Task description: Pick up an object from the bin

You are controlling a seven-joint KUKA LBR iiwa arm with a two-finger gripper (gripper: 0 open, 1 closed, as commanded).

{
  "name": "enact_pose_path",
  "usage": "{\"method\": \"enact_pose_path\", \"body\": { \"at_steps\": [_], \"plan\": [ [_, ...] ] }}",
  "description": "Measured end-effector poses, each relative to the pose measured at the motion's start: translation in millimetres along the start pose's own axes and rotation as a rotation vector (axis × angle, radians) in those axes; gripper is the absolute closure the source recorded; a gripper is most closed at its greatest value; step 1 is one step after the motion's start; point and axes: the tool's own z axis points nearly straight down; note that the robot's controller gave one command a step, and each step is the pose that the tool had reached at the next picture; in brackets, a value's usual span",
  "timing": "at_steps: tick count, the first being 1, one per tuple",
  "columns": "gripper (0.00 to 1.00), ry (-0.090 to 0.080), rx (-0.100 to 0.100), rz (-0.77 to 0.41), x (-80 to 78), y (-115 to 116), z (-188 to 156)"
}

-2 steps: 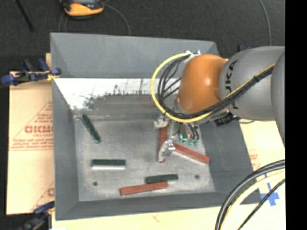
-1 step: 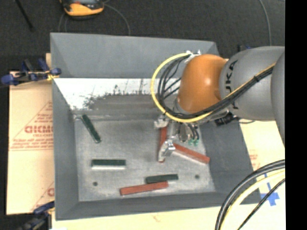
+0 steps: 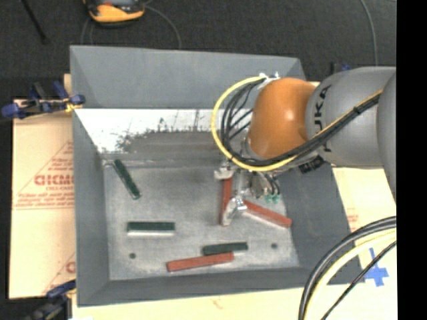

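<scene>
My gripper [image 3: 227, 196] hangs under the arm's orange cover, low over the right half of the bin floor. Its two silver fingertips [image 3: 230, 215] stand apart, so it is open. A short red bar [image 3: 227, 191] runs between them, one tip at its far end and one at its near end. Whether the tips touch it I cannot tell. A second red bar [image 3: 269, 215] lies slanted just to the right of the near fingertip.
A dark green bar [image 3: 225, 249] and a long red bar [image 3: 200, 262] lie near the front wall. Further left are a green bar with a pale edge [image 3: 151, 228] and a slanted green bar [image 3: 126, 179]. The arm covers the bin's right back corner.
</scene>
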Motion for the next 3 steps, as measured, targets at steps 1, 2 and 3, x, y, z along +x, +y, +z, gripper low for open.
{"method": "enact_pose_path", "body": {
  "at_steps": [1,2,3],
  "plan": [
    [0.0,-0.007,-0.001,-0.032,18.5,-12,28],
    [1.0,0.012,-0.007,-0.521,-23.4,-46,47],
    [1.0,0.011,-0.007,-0.519,-23.8,-47,47]
  ]
}}
